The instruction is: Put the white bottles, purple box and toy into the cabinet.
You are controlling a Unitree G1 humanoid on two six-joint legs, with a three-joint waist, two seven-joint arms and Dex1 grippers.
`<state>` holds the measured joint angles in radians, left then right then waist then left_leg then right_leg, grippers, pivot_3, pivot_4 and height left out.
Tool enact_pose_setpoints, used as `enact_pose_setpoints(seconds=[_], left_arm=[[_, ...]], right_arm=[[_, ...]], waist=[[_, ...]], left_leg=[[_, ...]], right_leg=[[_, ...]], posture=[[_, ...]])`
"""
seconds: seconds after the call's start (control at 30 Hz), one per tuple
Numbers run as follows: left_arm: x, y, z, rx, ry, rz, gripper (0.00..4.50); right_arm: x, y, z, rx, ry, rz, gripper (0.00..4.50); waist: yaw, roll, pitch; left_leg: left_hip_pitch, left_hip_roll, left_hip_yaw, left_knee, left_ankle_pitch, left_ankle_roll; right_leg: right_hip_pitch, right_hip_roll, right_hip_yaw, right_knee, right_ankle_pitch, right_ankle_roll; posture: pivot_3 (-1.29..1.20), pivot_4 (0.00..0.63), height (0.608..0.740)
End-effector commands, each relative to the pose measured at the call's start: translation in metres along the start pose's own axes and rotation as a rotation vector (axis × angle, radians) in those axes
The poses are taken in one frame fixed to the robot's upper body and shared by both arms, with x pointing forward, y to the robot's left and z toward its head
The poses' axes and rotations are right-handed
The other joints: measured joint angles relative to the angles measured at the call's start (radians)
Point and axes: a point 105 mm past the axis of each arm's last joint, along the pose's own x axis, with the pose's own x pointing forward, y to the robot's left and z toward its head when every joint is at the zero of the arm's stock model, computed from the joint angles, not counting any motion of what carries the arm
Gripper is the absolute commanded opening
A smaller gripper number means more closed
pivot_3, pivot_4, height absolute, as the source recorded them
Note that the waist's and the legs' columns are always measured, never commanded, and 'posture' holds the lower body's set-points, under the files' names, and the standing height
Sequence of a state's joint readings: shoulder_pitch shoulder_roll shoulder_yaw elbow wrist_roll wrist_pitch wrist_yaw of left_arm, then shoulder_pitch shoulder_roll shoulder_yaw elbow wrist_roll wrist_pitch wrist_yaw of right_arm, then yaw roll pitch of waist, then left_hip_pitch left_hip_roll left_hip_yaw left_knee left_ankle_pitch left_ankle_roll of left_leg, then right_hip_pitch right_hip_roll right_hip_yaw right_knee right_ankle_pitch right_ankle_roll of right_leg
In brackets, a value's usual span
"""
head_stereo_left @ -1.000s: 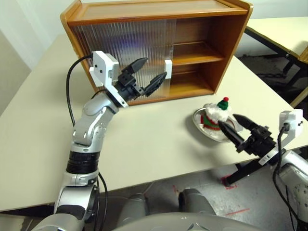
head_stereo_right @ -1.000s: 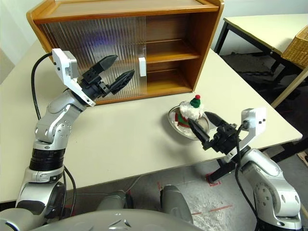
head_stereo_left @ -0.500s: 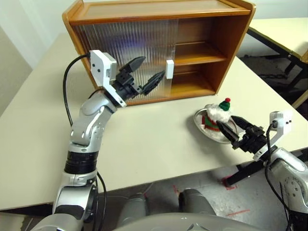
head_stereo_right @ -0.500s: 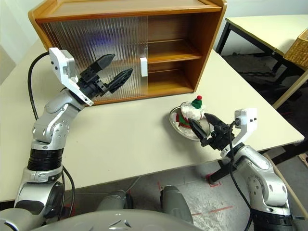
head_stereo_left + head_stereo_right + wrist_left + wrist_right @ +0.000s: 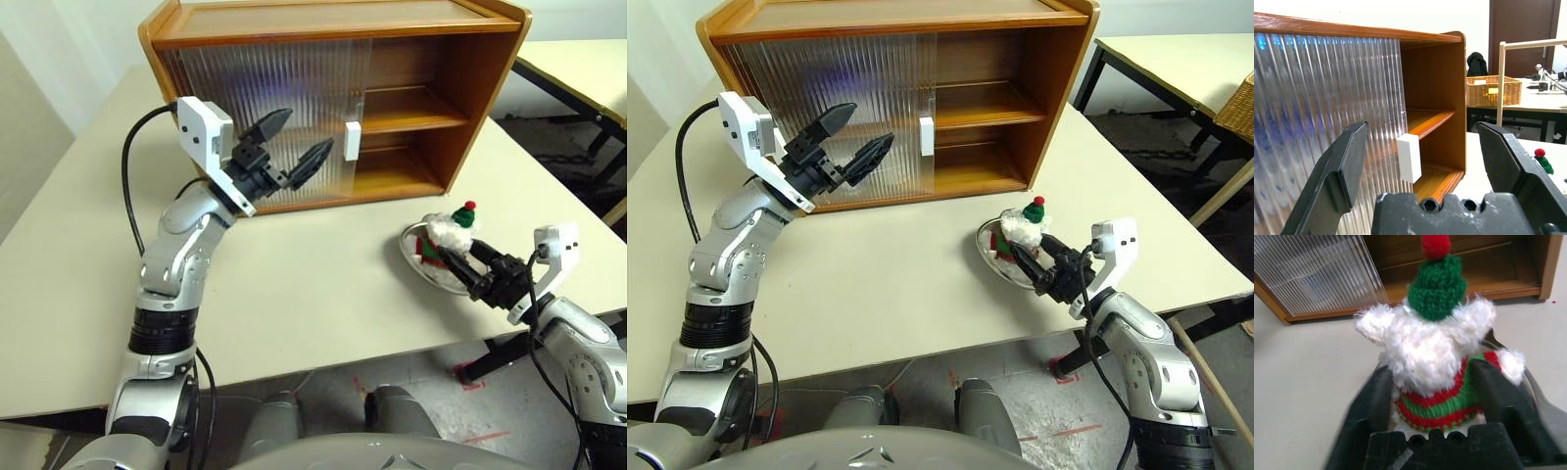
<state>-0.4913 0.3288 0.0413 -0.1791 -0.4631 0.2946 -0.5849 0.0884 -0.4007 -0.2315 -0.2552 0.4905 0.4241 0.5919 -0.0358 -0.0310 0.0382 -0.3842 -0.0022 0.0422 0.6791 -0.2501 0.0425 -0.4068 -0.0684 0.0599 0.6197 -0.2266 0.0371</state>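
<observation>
Flanking the toy (image 5: 1437,350), our right gripper (image 5: 458,262) has one black finger on each side of the striped band, the pads hard against the plush; whether they have truly pinched it yet we cannot tell. The toy stands upright in a shallow silver dish (image 5: 415,257) on the table (image 5: 323,294), about midway between the front edge and the cabinet on our right, a short way in front of the cabinet's right end. Its green hat and red pompom rise above the fingers.

Our left gripper (image 5: 294,147) hangs in the air with its jaws spread wide and nothing between them, pointing at the cabinet front. Just beyond its tips is the white handle (image 5: 353,141) of a ribbed door (image 5: 265,98). The doors cover the cabinet's left part; the right part stands open, showing the shelf (image 5: 416,110) and the bottom board, both bare where we can see them.

Behind the ribbed panels we make out only a blurred bluish glow, nothing with a clear shape. The dish is partly hidden by the toy and the right fingers. In the left wrist view a wicker basket (image 5: 1493,90) sits on another table (image 5: 1533,100) far back. No writing can be read anywhere.
</observation>
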Motion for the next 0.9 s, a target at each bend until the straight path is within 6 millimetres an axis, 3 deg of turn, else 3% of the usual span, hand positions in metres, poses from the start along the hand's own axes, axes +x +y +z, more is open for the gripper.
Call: enact_pose_setpoints(seconds=[0.03,0.17,0.23,0.33,0.57,0.7,0.9], left_arm=[[-0.001,0.002,0.003,0.019,0.003,0.012,4.50],[0.000,0.002,0.001,0.014,0.003,0.009,4.50],[0.002,0.001,0.000,0.008,0.000,0.003,4.50],[0.005,0.000,-0.002,0.002,-0.005,-0.006,4.50],[0.009,-0.002,-0.004,-0.008,-0.016,-0.018,4.50],[0.009,-0.002,-0.004,-0.007,-0.020,-0.019,4.50],[0.008,-0.001,-0.003,-0.001,-0.025,-0.010,4.50]], right_arm=[[0.002,0.001,-0.001,-0.002,0.007,0.015,1.98],[0.002,0.003,0.007,-0.016,-0.012,0.035,0.53],[0.003,0.005,0.017,-0.045,-0.030,0.046,0.11],[0.004,0.006,0.034,-0.071,-0.063,0.057,0.10],[0.019,-0.001,0.115,-0.172,-0.208,0.092,0.10],[0.035,-0.004,0.146,-0.217,-0.259,0.114,0.10],[0.065,-0.010,0.167,-0.249,-0.282,0.129,0.10]], waist=[[0.000,0.000,0.000],[-0.001,0.000,0.000],[-0.002,0.000,0.000],[-0.003,0.000,0.000],[-0.007,0.000,0.000],[-0.007,-0.001,0.000],[-0.004,-0.001,0.000]], left_leg=[[0.000,0.000,0.000,0.000,0.000,0.000],[0.000,0.000,0.000,0.000,0.000,0.000],[0.000,0.000,0.000,0.000,0.000,0.000],[0.000,0.000,0.000,0.000,0.000,0.000],[0.000,0.000,0.001,0.001,0.000,0.001],[0.000,0.000,0.000,0.001,0.001,0.002],[-0.001,0.000,0.000,0.000,0.003,0.005]], right_leg=[[0.000,0.000,0.000,0.000,0.000,0.000],[0.000,0.000,0.000,0.000,0.000,0.001],[0.000,0.000,0.000,0.000,0.001,0.001],[0.000,0.000,0.000,0.000,0.001,0.001],[0.000,0.000,0.001,0.000,0.002,0.002],[0.000,0.001,0.000,0.000,0.002,0.003],[0.000,0.001,0.000,-0.001,0.002,0.002]], posture=[[-0.02,0.000,0.740],[-0.04,0.000,0.740],[-0.05,0.000,0.740],[-0.06,0.000,0.740],[-0.07,0.000,0.740],[-0.06,0.000,0.740],[-0.04,0.000,0.740]])
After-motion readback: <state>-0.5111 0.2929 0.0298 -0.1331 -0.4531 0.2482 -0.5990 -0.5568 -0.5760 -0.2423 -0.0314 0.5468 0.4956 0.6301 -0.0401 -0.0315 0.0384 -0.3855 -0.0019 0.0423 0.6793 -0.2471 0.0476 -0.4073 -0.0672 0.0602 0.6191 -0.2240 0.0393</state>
